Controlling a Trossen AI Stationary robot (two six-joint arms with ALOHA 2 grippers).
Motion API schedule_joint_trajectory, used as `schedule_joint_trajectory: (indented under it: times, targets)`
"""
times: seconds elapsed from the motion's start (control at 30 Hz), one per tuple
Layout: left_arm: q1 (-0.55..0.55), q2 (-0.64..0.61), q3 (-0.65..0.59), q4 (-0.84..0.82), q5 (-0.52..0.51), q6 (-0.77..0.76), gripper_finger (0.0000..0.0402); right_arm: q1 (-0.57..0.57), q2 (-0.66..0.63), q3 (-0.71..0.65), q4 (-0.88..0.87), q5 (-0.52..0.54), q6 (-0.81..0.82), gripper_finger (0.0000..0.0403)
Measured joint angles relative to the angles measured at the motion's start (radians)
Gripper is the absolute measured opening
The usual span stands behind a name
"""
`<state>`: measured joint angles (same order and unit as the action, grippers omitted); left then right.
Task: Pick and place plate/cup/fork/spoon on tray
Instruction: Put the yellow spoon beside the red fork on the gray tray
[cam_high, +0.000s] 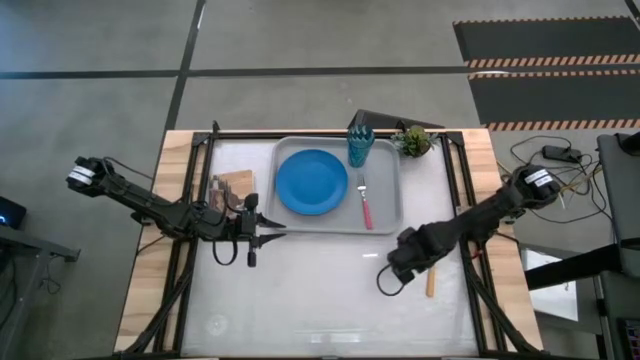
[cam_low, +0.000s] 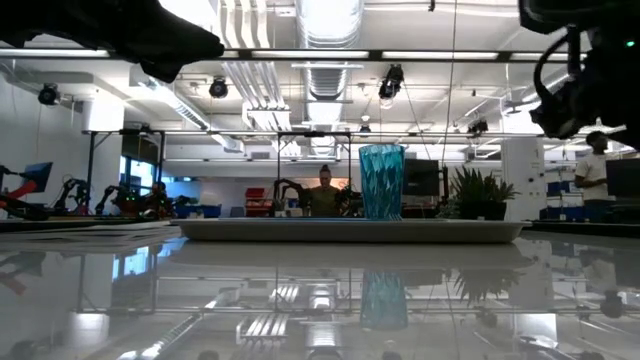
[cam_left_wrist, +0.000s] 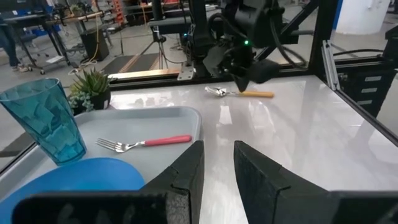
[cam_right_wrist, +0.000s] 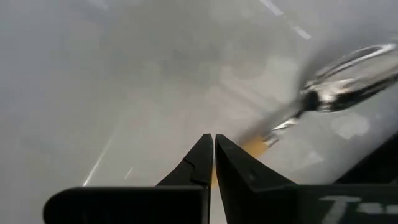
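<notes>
The grey tray lies at the table's far middle. On it are the blue plate, the teal cup at its far edge, and the pink-handled fork right of the plate. The spoon lies flat on the table right of the tray, and its orange handle shows in the high view. My right gripper is shut, with its tips right over the spoon's handle. My left gripper is open and empty by the tray's near left corner. My right gripper comes at the spoon from above, pointing down, with its shut fingertips at the orange handle close to the metal neck. The fingers hide the spot, so I cannot tell whether they touch it. The spoon lies on the table.
A small green plant stands off the tray's far right corner. A picture card lies left of the tray. Black frame rails run along the table's sides. A person shows far behind the table.
</notes>
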<state>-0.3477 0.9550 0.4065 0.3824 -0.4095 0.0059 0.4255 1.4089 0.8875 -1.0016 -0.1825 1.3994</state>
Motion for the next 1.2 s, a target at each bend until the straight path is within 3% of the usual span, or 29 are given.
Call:
schedule_joint_trajectory:
  times: [0.23,0.47,0.77,1.2]
  targets:
    - [0.001,0.000,0.000,0.001,0.000,0.000,0.0070,0.021,-0.015,-0.025,-0.014,0.026,0.073,0.0026]
    - [0.001,0.000,0.000,0.002,-0.007,0.029,0.0070,0.053,-0.047,-0.039,-0.022,0.039,0.130,0.0111]
    - [0.000,-0.001,0.000,0.002,-0.049,0.015,0.0070,0.189,-0.049,-0.097,-0.015,0.090,0.312,0.0205]
    - [0.001,-0.001,0.000,0.001,-0.050,0.023,0.0070,0.321,-0.046,-0.142,0.038,0.254,0.549,0.0203]
